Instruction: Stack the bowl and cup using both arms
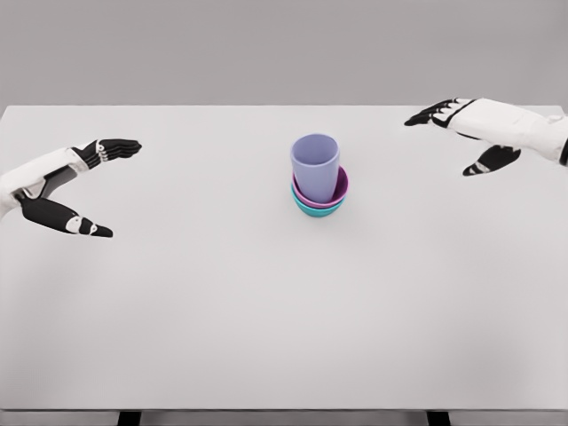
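Note:
A lavender cup stands upright inside a magenta bowl, which is nested in a teal bowl, all near the middle of the white table. My left hand hovers at the far left, fingers spread wide and holding nothing. My right hand hangs at the far right, thumb and fingers apart, also holding nothing. Both hands are well away from the stack.
The table's far edge runs just behind the hands. Two dark table legs show under the near edge.

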